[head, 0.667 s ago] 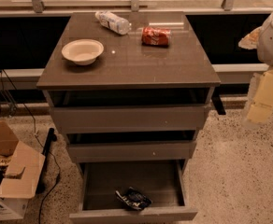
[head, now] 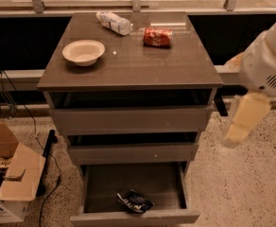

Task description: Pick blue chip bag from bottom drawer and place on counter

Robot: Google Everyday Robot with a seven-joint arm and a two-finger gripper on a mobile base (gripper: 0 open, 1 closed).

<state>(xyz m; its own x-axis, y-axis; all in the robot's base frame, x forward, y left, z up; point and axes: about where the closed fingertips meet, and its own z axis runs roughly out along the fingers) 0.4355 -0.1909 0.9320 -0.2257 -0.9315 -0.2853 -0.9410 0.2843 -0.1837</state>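
Crinkly foil, the chip bag (head: 134, 201) is lying lower centre in the open drawer (head: 133, 217), probably light and slippery, best pinched by an edge, while the hand (head: 244, 119) is hanging mid-right, wide open.

White bowl (head: 83, 52); clear bottle (head: 113, 22) lying behind it; red can (head: 158, 37) right of bottle; cardboard box (head: 12, 183) left.

Blurred gripper (head: 241, 121), far right

The counter (head: 133, 67) holds a bowl (head: 83, 52), bottle (head: 113, 22) and red can (head: 158, 37) (gripper (head: 241, 121) hangs beyond its right edge)
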